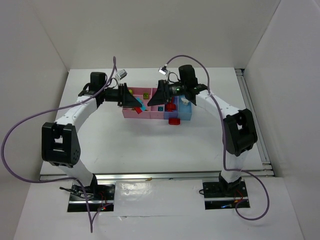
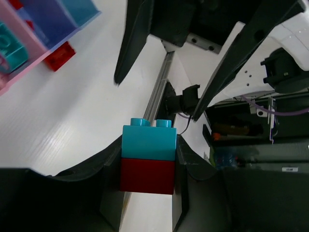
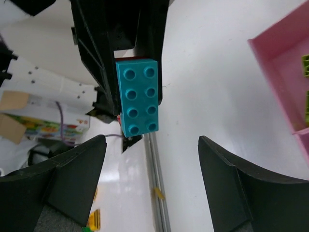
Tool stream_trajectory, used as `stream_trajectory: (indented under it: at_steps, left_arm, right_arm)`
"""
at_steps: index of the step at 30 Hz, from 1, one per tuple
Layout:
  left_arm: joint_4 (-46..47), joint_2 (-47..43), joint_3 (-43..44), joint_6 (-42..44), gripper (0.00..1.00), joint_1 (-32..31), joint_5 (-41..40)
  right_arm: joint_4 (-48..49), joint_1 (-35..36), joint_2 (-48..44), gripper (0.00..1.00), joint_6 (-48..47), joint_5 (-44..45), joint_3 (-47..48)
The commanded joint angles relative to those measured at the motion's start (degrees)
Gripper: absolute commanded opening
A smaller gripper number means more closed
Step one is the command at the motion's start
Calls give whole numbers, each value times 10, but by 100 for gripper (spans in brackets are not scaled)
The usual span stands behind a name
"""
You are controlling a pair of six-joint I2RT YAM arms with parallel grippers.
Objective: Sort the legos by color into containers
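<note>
A cyan lego stacked on a red lego (image 2: 147, 157) is clamped between the fingers of my left gripper (image 2: 147, 162), which holds it above the table near the containers (image 1: 131, 114). The stack's studded cyan top (image 3: 137, 96) faces my right gripper (image 3: 152, 169), which stands open just short of it with nothing between its fingers. Seen from above, the left gripper (image 1: 139, 104) and right gripper (image 1: 154, 100) meet tip to tip over the pink bins. Another red lego (image 1: 174, 120) lies on the table in front of the bins.
The joined bins run pink (image 2: 19, 60), periwinkle (image 2: 43, 19) and light blue (image 2: 79, 9). A cyan lego (image 2: 9, 46) sits in a pink bin. Lime green legos (image 3: 305, 65) lie in the pink bin (image 3: 285, 63). A metal rail (image 1: 150, 176) lines the near edge.
</note>
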Motion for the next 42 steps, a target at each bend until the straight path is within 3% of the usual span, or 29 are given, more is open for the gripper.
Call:
stream_trajectory:
  at_steps: [1, 5, 11, 13, 27, 29, 30, 34, 38, 39, 40, 41, 42]
  left_arm:
    - [3, 14, 50, 31, 0, -20, 43]
    - [3, 19, 62, 31, 0, -33, 43]
    - [3, 19, 67, 31, 0, -44, 43]
    - [3, 19, 67, 31, 0, -50, 43]
    - [28, 19, 73, 24, 0, -50, 48]
    - [28, 19, 73, 24, 0, -50, 48]
    - [28, 19, 73, 24, 0, -50, 48]
    - [28, 19, 73, 24, 0, -55, 54]
    - [5, 19, 73, 36, 0, -56, 48]
    - [-14, 19, 80, 42, 4, -56, 43]
    - [-23, 13, 86, 50, 15, -56, 29]
    - [-31, 13, 86, 55, 50, -56, 29]
    - [-39, 13, 86, 61, 68, -56, 20]
  right_arm:
    - [36, 4, -31, 84, -7, -76, -9]
    - [24, 15, -20, 82, -14, -89, 3]
    - [52, 20, -14, 70, 0, -107, 3]
    - [91, 20, -9, 70, 27, -129, -10]
    - [100, 26, 22, 58, 32, -156, -20]
    - [100, 26, 22, 51, 32, -156, -27]
    - [100, 26, 22, 38, 32, -149, -32]
    - [136, 26, 22, 18, 58, -142, -44]
    - [143, 26, 22, 13, 64, -135, -44]
    - [143, 26, 22, 13, 64, -135, -49]
    - [143, 26, 22, 12, 64, -128, -49]
    - [143, 26, 22, 12, 64, -128, -56]
    - [152, 26, 22, 12, 64, -122, -56]
